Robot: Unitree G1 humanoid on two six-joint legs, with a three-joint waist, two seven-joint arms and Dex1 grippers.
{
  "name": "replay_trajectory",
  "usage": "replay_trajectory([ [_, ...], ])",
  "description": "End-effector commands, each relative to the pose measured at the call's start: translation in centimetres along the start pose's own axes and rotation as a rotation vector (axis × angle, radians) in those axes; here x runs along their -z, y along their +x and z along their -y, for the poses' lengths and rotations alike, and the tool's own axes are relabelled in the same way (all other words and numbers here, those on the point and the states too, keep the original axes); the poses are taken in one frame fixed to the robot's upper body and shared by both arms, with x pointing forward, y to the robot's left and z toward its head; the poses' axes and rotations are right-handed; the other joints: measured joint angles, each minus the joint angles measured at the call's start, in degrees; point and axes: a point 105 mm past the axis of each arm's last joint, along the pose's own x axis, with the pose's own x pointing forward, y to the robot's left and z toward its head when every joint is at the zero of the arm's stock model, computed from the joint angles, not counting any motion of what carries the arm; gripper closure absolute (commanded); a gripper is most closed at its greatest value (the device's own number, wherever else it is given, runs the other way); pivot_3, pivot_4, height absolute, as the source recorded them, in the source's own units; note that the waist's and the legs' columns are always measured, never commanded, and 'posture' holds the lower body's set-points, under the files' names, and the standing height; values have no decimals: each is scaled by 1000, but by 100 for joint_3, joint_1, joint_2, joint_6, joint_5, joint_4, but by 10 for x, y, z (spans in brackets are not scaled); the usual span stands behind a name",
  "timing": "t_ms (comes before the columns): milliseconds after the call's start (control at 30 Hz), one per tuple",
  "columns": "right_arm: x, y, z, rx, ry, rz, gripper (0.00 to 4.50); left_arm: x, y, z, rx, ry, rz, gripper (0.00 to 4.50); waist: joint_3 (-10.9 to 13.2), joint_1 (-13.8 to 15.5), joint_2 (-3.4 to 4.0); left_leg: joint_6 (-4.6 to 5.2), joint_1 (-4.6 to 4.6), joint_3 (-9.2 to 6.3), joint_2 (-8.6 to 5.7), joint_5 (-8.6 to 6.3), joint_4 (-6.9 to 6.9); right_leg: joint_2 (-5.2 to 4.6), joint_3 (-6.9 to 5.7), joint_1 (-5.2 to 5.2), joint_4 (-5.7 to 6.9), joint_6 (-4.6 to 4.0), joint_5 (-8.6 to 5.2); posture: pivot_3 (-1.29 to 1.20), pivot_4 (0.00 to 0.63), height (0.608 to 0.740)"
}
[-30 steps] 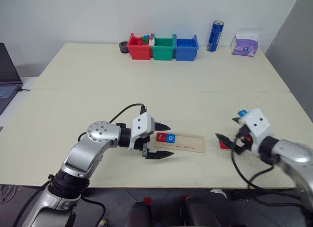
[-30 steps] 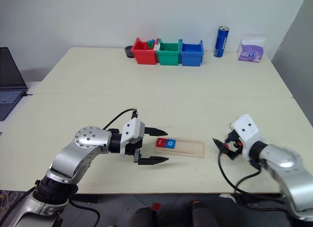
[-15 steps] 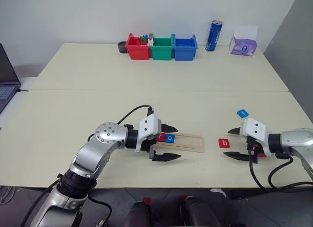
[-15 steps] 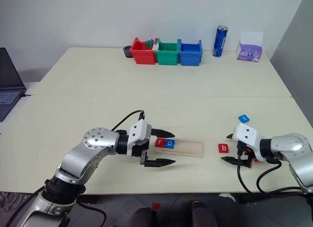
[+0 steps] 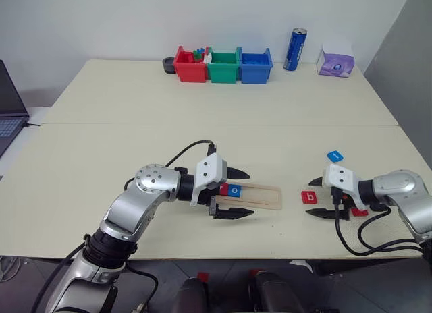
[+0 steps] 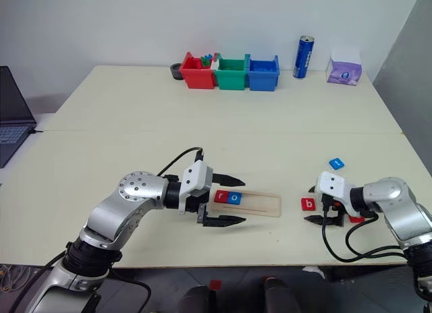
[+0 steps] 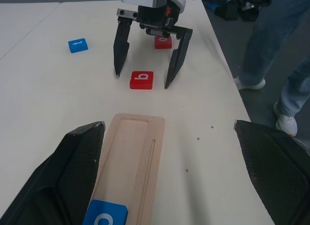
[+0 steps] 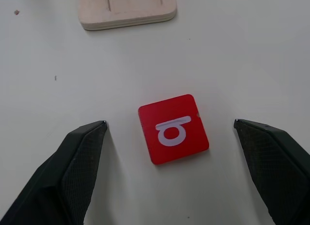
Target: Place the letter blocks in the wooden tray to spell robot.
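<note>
A: Where's the tray sitting?
B: The wooden tray is lying flat near the front edge of the table. A red letter block and a blue "o" block are sitting side by side at its left end; the rest of the groove is bare.

A: Left tool?
B: The left tool is hovering over that left end with its fingers spread wide, one finger on the far side of the tray, one on the near side. It's gripping nothing.

A: Right tool?
B: The right tool is also spread wide and low at the table, straddling the red "b" block without touching it. That block is lying on the table just right of the tray's right end.

A: Other blocks?
B: A blue block is lying on the table farther back. Another red one is sitting under the right wrist, its letter unreadable.

A: Background?
B: Red, green and blue bins, a blue can and a tissue box are standing along the far edge.
</note>
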Motion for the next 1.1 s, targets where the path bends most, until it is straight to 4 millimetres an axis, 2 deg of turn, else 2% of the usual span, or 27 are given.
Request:
replay_trajectory([
  [33, -3, -2, 4, 0, -16, 0, 616, -7, -6, 0, -17, 38, 2, 0, 0, 0, 0, 0, 0, 0, 0, 0, 0, 0, 0, 0, 1, 0, 0, 0, 150, 740],
  [200, -4, -2, 4, -8, -8, 7, 2467, 0, -14, -2, -37, 24, -23, 0, 0, 0, 0, 0, 1, -1, 1, 0, 1, -1, 0, 0, 5, 0, 0, 0, 150, 740],
  [267, -7, -2, 4, -3, -9, 16, 3049, 3, -19, -3, -47, 18, -34, 0, 0, 0, 0, 0, 2, 0, 1, 0, 3, -2, 0, 0, 8, 0, 0, 0, 150, 740],
  [400, -27, -10, 9, 45, -24, 77, 3041, 10, -34, -7, -80, 10, -61, 0, 1, -7, 1, 0, 4, 0, 2, 0, 3, -1, 0, 0, 13, -1, 0, 0, 150, 740],
  [500, -57, -12, 3, 50, -66, 139, 3041, 16, -50, -10, -106, 0, -79, 0, 1, -13, 2, 0, 6, -1, 3, 0, 2, -1, 0, -2, 19, -1, -1, 0, 150, 740],
  [667, -85, 6, -16, -4, -45, 143, 3041, 29, -69, -22, -157, 0, -128, 0, 2, -5, 3, -1, 8, -4, 4, 0, 2, 1, -3, -3, 22, -2, -1, 0, 150, 740],
  [900, -98, 38, -23, -37, -45, 113, 3041, 33, -72, -29, -145, 34, -153, 0, 2, 9, 3, 0, 0, 0, 0, 0, 5, -3, -3, -7, 19, -2, -1, 0, 150, 740],
  [1100, -101, 52, -19, -11, -68, 95, 3041, 39, -73, -28, -139, 45, -172, 0, 2, 6, 3, 0, -2, -2, 2, 0, 3, -2, -6, -10, 20, -2, -1, 0, 150, 740],
])
